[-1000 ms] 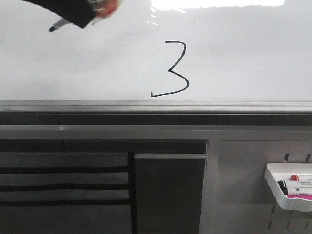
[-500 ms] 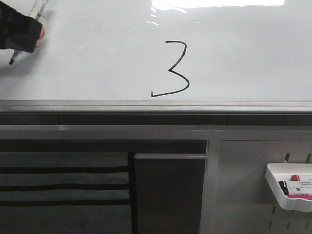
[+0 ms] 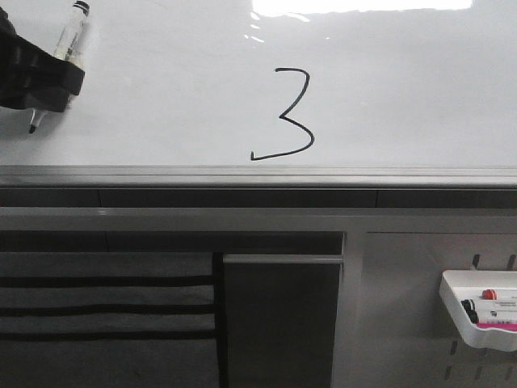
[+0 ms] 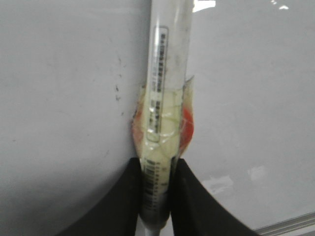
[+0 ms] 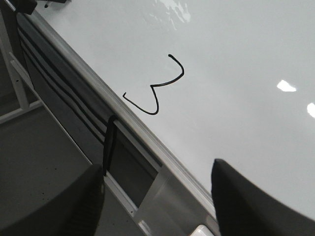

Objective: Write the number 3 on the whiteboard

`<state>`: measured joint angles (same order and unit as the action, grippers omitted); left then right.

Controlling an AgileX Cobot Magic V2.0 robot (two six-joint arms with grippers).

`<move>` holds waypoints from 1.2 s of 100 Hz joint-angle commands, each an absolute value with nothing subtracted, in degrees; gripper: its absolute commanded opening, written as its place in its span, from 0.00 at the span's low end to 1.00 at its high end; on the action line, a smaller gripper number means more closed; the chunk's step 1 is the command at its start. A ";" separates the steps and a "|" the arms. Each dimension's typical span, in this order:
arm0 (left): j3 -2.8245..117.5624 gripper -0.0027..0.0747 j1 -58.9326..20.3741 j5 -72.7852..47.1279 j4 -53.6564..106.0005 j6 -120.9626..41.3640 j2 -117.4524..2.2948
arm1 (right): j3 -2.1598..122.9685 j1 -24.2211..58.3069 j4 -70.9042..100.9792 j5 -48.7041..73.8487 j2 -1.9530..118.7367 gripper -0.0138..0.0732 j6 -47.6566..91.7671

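Observation:
The number 3 (image 3: 281, 118) is drawn in thin black line on the glossy whiteboard (image 3: 404, 81), just above its grey lower rail (image 3: 258, 174). My left gripper (image 3: 36, 81) is at the board's far left edge, well left of the 3, and is shut on a white-bodied marker (image 3: 73, 36) whose black tip (image 3: 32, 128) points down. In the left wrist view the fingers (image 4: 125, 196) clamp the taped marker (image 4: 165, 73) in front of the board (image 4: 59, 98). My right gripper (image 5: 156, 169) is open and empty, back from the board (image 5: 236, 73); the 3 (image 5: 153, 87) shows ahead of it.
Below the rail is a grey frame with a dark panel (image 3: 279, 323) and a striped grey panel (image 3: 105, 307). At the lower right a grey pegboard (image 3: 404, 323) carries a white tray (image 3: 481, 331) that holds markers.
My left gripper has moved down and left from the board's top to its far left edge. The marker has swung from pointing left to tip down. The 3 is unchanged.

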<state>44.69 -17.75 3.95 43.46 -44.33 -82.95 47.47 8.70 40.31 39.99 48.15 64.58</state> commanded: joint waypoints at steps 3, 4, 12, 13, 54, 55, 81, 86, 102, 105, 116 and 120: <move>45.93 0.37 -17.72 5.61 44.17 -43.56 -82.01 | 48.84 8.37 42.34 36.62 47.76 0.64 64.56; 45.93 0.38 -17.72 5.61 44.17 -43.56 -81.90 | 48.84 8.37 42.34 36.49 47.76 0.64 64.56; 45.93 0.57 -17.61 5.13 44.17 -43.56 -81.19 | 48.84 8.23 42.34 36.36 47.76 0.64 64.56; 45.93 0.58 -17.45 5.14 44.02 -43.56 -80.97 | 48.84 8.23 42.34 36.23 47.76 0.64 64.31; 45.93 0.66 -9.18 -22.10 31.49 -42.72 -62.02 | 48.84 -0.73 32.83 43.74 47.52 0.64 32.54; 45.93 0.66 -8.77 -23.05 31.16 -42.22 -61.60 | 48.84 -0.94 32.62 43.93 47.52 0.64 31.53; 45.78 0.37 -0.06 -35.10 12.29 -24.86 -45.68 | 48.60 -8.68 29.05 46.21 45.90 0.47 25.21; 45.00 0.31 1.58 -34.92 12.22 -24.73 -42.69 | 48.31 -9.04 29.05 45.53 44.58 0.42 25.79; 38.97 0.12 4.51 -27.02 17.34 -24.61 -33.44 | 44.49 -9.04 29.05 40.56 37.66 0.25 27.45; 37.48 0.10 4.62 -25.17 18.59 -24.61 -31.54 | 43.50 -9.04 29.05 39.45 36.20 0.22 27.59; 31.45 0.01 4.62 -18.07 23.19 -24.61 -26.79 | 39.05 -9.04 29.05 33.90 30.01 0.09 27.71; 29.34 0.01 4.62 -15.23 25.45 -24.61 -25.41 | 37.56 -9.04 29.45 31.82 28.07 0.08 27.71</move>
<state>31.38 4.52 -25.03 20.40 -25.38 -27.85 38.89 -8.76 28.01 39.94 31.49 26.88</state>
